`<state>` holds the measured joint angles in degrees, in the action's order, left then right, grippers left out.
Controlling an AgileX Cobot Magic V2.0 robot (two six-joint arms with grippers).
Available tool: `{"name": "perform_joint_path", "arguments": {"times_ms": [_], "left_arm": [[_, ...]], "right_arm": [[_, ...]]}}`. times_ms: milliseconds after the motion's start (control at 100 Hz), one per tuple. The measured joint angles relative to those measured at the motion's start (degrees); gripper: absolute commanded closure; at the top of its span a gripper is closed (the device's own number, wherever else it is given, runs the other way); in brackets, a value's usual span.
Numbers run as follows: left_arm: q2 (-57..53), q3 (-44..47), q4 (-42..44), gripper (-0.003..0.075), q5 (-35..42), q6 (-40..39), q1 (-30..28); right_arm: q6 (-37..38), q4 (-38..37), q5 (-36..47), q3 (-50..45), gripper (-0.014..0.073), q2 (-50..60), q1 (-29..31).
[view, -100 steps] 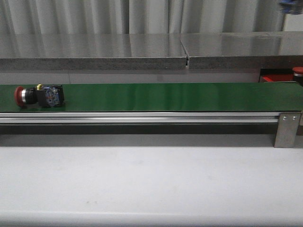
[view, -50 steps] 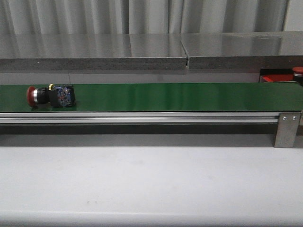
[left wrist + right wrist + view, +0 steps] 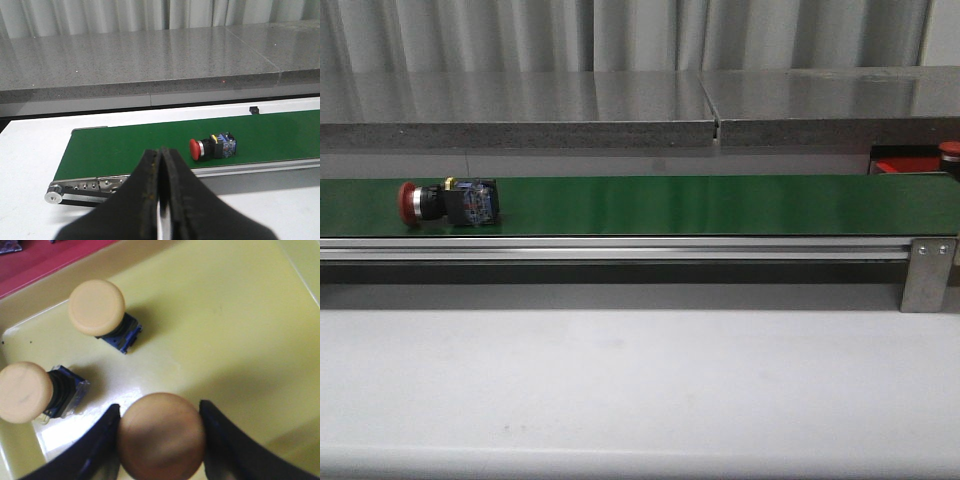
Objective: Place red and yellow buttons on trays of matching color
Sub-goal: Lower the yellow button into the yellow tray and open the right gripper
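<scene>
A red button (image 3: 415,202) with a black and blue body lies on its side on the green belt (image 3: 700,205), near the belt's left end. The left wrist view shows that same red button (image 3: 197,149) beyond my left gripper (image 3: 161,151), which is shut on nothing and hangs short of the belt. My right gripper (image 3: 160,410) is shut on the cap of a yellow button (image 3: 161,437), held over the yellow tray (image 3: 230,315). Two more yellow buttons (image 3: 96,307) (image 3: 24,391) rest in that tray. At the belt's far right is the red tray (image 3: 895,165).
A grey stone ledge (image 3: 520,120) runs behind the belt. The belt's metal rail ends in a bracket (image 3: 927,272) at the right. A dark red knob (image 3: 950,150) stands by the red tray. White tabletop (image 3: 640,390) lies in front of the belt.
The red button has travelled to the right along the green belt. A blue thing at the top right of the front view has moved out of sight.
</scene>
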<state>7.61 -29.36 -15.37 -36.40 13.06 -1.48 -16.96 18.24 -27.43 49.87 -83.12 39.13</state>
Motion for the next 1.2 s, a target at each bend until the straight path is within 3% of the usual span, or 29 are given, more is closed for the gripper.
{"name": "perform_joint_path", "arguments": {"times_ms": [690,760,910,980,1200], "left_arm": [[0.0,0.0,0.0,0.0741,0.0,0.0,0.0],[0.0,0.0,0.0,0.0741,0.0,0.0,0.0],[0.0,0.0,0.0,0.0741,0.0,0.0,0.0],[0.0,0.0,0.0,0.0741,0.0,0.0,0.0],[0.0,0.0,0.0,0.0741,0.0,0.0,0.0]], "right_arm": [[-0.4,0.9,5.3,0.0,0.0448,-8.5,-4.7],[-0.4,0.9,5.6,0.0,0.0381,-8.6,-4.7],[-0.4,0.9,5.6,0.0,0.0102,-8.6,-4.7],[-0.4,0.9,5.6,0.0,0.0018,-8.8,-4.7],[-0.5,0.9,5.2,0.3,-0.0003,-8.7,-4.7]]}}
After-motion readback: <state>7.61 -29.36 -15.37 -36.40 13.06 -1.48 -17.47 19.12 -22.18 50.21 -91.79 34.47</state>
